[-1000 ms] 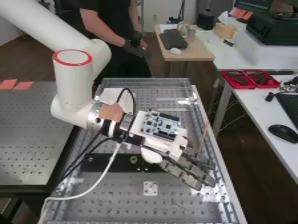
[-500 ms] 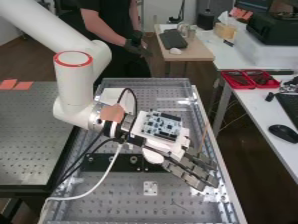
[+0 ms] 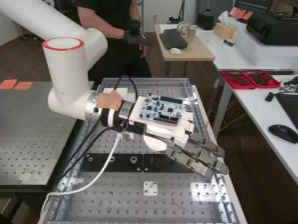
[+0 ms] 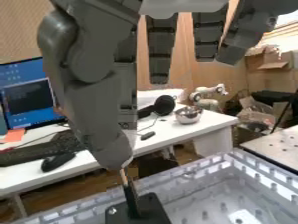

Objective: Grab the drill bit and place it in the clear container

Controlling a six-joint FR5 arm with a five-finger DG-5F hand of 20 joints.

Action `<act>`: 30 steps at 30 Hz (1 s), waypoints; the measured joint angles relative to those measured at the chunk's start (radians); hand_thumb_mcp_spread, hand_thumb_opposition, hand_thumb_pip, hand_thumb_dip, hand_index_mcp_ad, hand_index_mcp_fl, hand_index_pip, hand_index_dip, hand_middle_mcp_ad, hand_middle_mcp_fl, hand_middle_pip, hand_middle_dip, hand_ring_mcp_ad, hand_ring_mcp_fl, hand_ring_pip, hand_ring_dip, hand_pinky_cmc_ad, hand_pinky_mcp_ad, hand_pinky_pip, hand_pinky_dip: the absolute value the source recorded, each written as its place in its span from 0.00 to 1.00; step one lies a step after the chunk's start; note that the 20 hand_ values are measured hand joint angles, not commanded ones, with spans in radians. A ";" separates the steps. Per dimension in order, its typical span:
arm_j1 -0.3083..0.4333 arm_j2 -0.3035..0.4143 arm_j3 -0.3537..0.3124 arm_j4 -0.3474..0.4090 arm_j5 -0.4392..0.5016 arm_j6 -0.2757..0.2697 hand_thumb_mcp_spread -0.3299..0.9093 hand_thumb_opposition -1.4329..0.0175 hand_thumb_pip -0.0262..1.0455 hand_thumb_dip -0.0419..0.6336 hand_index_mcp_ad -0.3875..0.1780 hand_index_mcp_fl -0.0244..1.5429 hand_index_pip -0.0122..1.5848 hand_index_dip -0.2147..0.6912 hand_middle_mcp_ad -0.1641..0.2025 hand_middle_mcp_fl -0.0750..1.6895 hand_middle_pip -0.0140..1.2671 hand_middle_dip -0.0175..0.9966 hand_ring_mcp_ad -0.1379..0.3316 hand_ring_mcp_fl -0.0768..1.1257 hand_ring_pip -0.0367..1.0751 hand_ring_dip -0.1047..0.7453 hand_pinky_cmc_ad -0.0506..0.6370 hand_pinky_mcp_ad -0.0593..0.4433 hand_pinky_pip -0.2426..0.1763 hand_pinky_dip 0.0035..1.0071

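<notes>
Hand (image 3: pixel 198 156) open, fingers straight, over tabletop (image 3: pixel 120 206) right side; thumb near thin rod (image 4: pixel 131 192), contact unclear.

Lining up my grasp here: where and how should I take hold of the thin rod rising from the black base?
Pinch the thin rod by its upper, orange-brown stretch, coming in from the side, with thumb and fingers on opposite sides. It is slender and rises steeply from the black base, so low down the base would probably crowd the fingertips.
</notes>
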 joint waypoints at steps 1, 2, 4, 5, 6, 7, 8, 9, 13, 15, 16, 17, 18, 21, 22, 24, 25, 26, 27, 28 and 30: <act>0.000 0.002 -0.001 0.001 0.000 0.000 0.78 0.31 0.49 0.46 0.48 0.52 0.74 0.32 0.59 0.18 0.11 0.15 0.82 0.11 0.11 0.05 0.48 0.52 0.36 0.18; 0.001 0.014 -0.007 0.005 -0.002 -0.002 0.78 0.31 0.49 0.46 0.48 0.52 0.74 0.32 0.59 0.18 0.11 0.15 0.82 0.11 0.11 0.05 0.48 0.52 0.36 0.18; 0.004 0.033 -0.019 0.013 -0.005 -0.004 0.78 0.31 0.49 0.46 0.48 0.52 0.74 0.32 0.59 0.18 0.11 0.15 0.82 0.11 0.11 0.05 0.48 0.52 0.36 0.18; 0.007 0.049 -0.029 0.020 -0.008 -0.005 0.78 0.31 0.49 0.46 0.48 0.52 0.74 0.32 0.59 0.18 0.11 0.15 0.82 0.11 0.11 0.05 0.48 0.51 0.36 0.18; 0.011 0.065 -0.039 0.027 -0.011 -0.006 0.78 0.31 0.49 0.46 0.48 0.52 0.74 0.32 0.59 0.18 0.11 0.15 0.81 0.11 0.11 0.05 0.48 0.52 0.36 0.18; 0.013 0.073 -0.043 0.030 -0.014 -0.007 0.78 0.31 0.49 0.46 0.48 0.52 0.74 0.32 0.59 0.18 0.11 0.15 0.82 0.11 0.11 0.05 0.48 0.52 0.36 0.18; 0.018 0.089 -0.053 0.038 -0.024 -0.008 0.78 0.31 0.49 0.46 0.48 0.52 0.74 0.32 0.59 0.18 0.11 0.15 0.82 0.11 0.11 0.05 0.48 0.52 0.36 0.18; 0.023 0.103 -0.061 0.044 -0.035 -0.009 0.77 0.31 0.49 0.46 0.48 0.53 0.73 0.32 0.59 0.18 0.11 0.15 0.82 0.11 0.11 0.05 0.48 0.52 0.36 0.18; 0.045 0.138 -0.081 0.061 -0.065 -0.009 0.78 0.30 0.49 0.46 0.48 0.54 0.72 0.32 0.59 0.18 0.11 0.15 0.82 0.11 0.11 0.05 0.48 0.52 0.36 0.18; 0.058 0.153 -0.090 0.070 -0.090 -0.003 0.78 0.30 0.49 0.46 0.48 0.54 0.72 0.32 0.59 0.18 0.11 0.15 0.81 0.11 0.11 0.05 0.48 0.52 0.36 0.18; 0.066 0.160 -0.093 0.073 -0.093 0.000 0.78 0.30 0.49 0.46 0.48 0.54 0.72 0.32 0.59 0.18 0.11 0.15 0.82 0.11 0.11 0.05 0.48 0.52 0.36 0.18; 0.075 0.167 -0.096 0.077 -0.092 0.003 0.78 0.30 0.49 0.46 0.48 0.54 0.72 0.32 0.59 0.18 0.11 0.15 0.82 0.11 0.11 0.05 0.48 0.52 0.36 0.18; 0.088 0.176 -0.100 0.082 -0.091 0.006 0.78 0.30 0.49 0.46 0.48 0.54 0.72 0.32 0.59 0.18 0.11 0.15 0.82 0.11 0.11 0.05 0.48 0.52 0.36 0.18; 0.099 0.186 -0.103 0.092 -0.123 0.015 0.78 0.30 0.49 0.46 0.48 0.54 0.72 0.32 0.59 0.18 0.11 0.15 0.82 0.11 0.11 0.05 0.48 0.52 0.36 0.18; 0.101 0.188 -0.103 0.093 -0.135 0.017 0.78 0.30 0.49 0.46 0.48 0.54 0.72 0.32 0.59 0.18 0.11 0.15 0.82 0.11 0.11 0.05 0.48 0.52 0.36 0.18; 0.116 0.196 -0.103 0.098 -0.190 0.032 0.78 0.30 0.49 0.46 0.48 0.54 0.72 0.32 0.59 0.18 0.11 0.15 0.82 0.11 0.11 0.05 0.48 0.52 0.36 0.18; 0.120 0.197 -0.102 0.098 -0.200 0.036 0.78 0.30 0.49 0.46 0.48 0.54 0.72 0.32 0.59 0.18 0.11 0.15 0.82 0.11 0.11 0.05 0.48 0.52 0.36 0.18; 0.131 0.198 -0.100 0.098 -0.219 0.045 0.78 0.30 0.49 0.46 0.48 0.54 0.72 0.32 0.59 0.18 0.11 0.15 0.82 0.11 0.11 0.05 0.48 0.52 0.36 0.18; 0.139 0.198 -0.098 0.097 -0.234 0.053 0.78 0.30 0.49 0.46 0.48 0.54 0.72 0.32 0.59 0.18 0.11 0.15 0.82 0.11 0.11 0.05 0.48 0.52 0.36 0.18; 0.141 0.198 -0.097 0.096 -0.238 0.055 0.78 0.30 0.49 0.46 0.48 0.55 0.72 0.32 0.59 0.18 0.11 0.15 0.82 0.11 0.11 0.05 0.48 0.52 0.36 0.18; 0.152 0.195 -0.091 0.092 -0.261 0.064 0.77 0.29 0.49 0.46 0.48 0.55 0.70 0.32 0.59 0.18 0.11 0.15 0.82 0.11 0.11 0.05 0.48 0.52 0.36 0.18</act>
